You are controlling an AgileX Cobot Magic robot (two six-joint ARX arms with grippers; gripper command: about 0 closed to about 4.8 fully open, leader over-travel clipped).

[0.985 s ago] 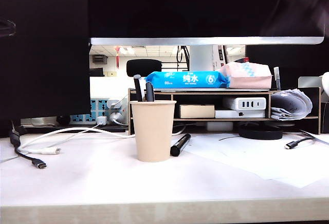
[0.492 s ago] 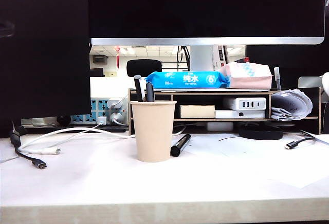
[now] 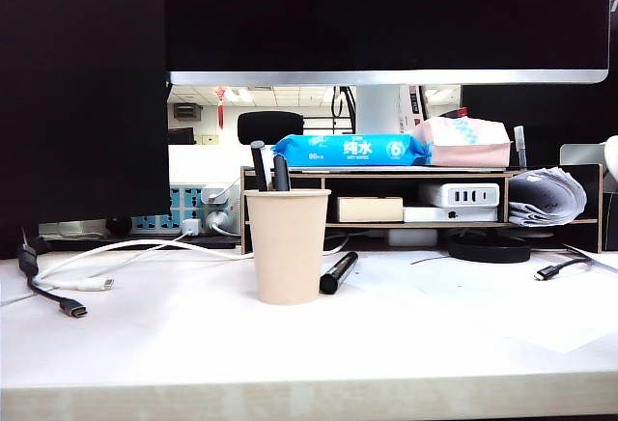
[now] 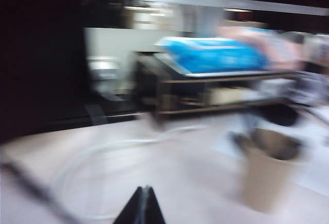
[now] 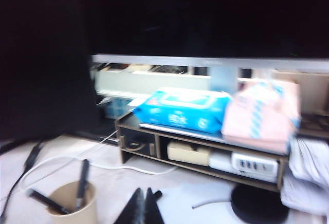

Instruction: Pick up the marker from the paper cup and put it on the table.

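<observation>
The slim black marker point(image 3: 338, 272) lies flat on the white table point(image 3: 435, 353), just right of the beige paper cup point(image 3: 287, 247) and apart from both grippers. Two other dark pens point(image 3: 270, 168) stand in the cup. Neither arm shows in the exterior view. In the blurred left wrist view my left gripper point(image 4: 145, 189) is shut and empty, raised well away from the cup point(image 4: 267, 183). In the right wrist view my right gripper point(image 5: 143, 191) is shut and empty, raised beside the cup point(image 5: 72, 208); the marker's end point(image 5: 157, 194) peeks out behind it.
A wooden monitor shelf point(image 3: 415, 175) stands behind the cup with a blue wipes pack point(image 3: 350, 149) and a pink tissue pack point(image 3: 463, 141) on top. White and black cables point(image 3: 87, 281) trail at the left. A black round base point(image 3: 488, 247) and a paper sheet point(image 3: 483, 300) lie at the right.
The blurred arm shapes at the upper corners of the exterior view have gone out of frame. Cup, pens and marker have not moved.
</observation>
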